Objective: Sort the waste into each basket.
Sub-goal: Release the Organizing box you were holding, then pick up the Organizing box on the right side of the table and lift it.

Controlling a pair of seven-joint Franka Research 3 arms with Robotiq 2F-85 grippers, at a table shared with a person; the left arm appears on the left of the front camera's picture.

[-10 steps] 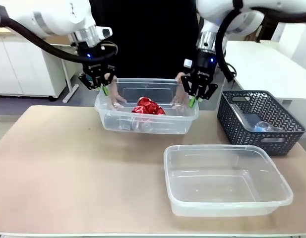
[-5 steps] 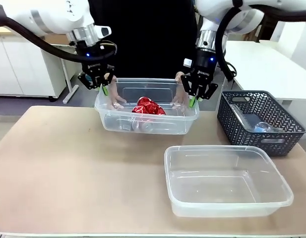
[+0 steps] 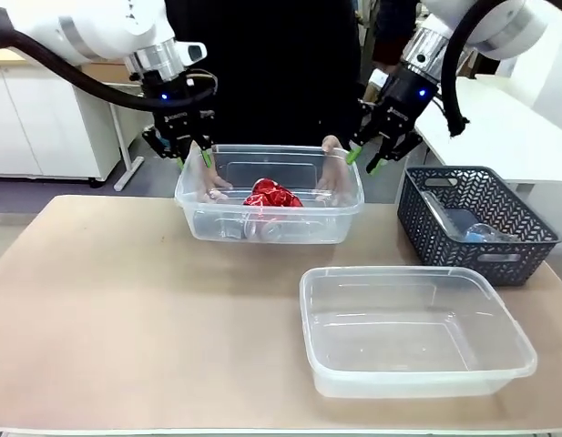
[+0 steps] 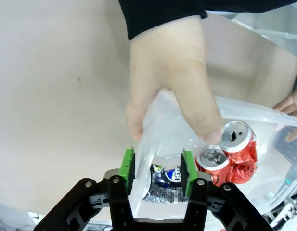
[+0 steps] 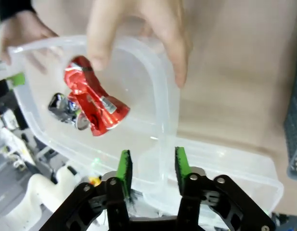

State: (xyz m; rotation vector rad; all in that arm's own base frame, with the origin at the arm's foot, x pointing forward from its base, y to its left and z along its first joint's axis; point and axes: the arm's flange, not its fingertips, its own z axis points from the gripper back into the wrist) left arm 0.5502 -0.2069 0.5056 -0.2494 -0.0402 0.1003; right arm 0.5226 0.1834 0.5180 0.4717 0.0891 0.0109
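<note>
Front view: held above the desk point(image 3: 126, 300), the far tub point(image 3: 308, 213) holds red cans point(image 3: 271, 196), with a person's hand point(image 3: 210, 187) gripping each end. The left gripper point(image 3: 194, 157) sits at the tub's far left corner. The right gripper point(image 3: 362, 160) hangs just beside the far right corner, apart from the rim. The near tub point(image 3: 417, 382) has nothing in it. A dark basket point(image 3: 463, 250) holds a clear bottle point(image 3: 463, 223). Left wrist view: the left gripper point(image 4: 157, 166) is partly spread, with the tub's corner wall between its pads; contact cannot be told. Red cans point(image 4: 235, 154) and a dark can point(image 4: 165, 177) lie inside. Right wrist view: the right gripper point(image 5: 151, 166) is spread and holds nothing above the rim.
</note>
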